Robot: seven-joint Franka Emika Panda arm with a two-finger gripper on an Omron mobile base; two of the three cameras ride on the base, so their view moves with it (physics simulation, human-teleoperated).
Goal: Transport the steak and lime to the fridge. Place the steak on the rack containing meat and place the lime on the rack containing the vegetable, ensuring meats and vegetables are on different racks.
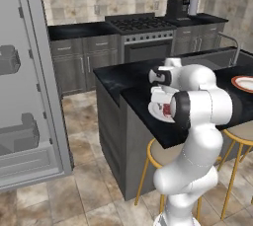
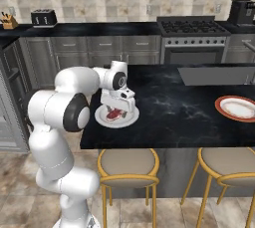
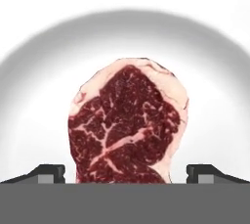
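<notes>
Red marbled raw steak (image 3: 127,127) lies flat on a round white plate (image 3: 215,71) on the black tabletop (image 2: 174,107); the hand (image 3: 126,173) hangs spread above. Looks limp, slick: pinch across its narrow edges.

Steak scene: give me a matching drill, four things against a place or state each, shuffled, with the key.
Things:
1. steak
2. pincer
3. orange-rimmed plate
4. fridge door

Places or states:
A. swung open, at the left of the left base view
B. lying on the white plate
C. open, fingertips either side of the steak
D. far along the black counter, away from the arm

Pairs: 1-B, 2-C, 3-D, 4-A
</notes>
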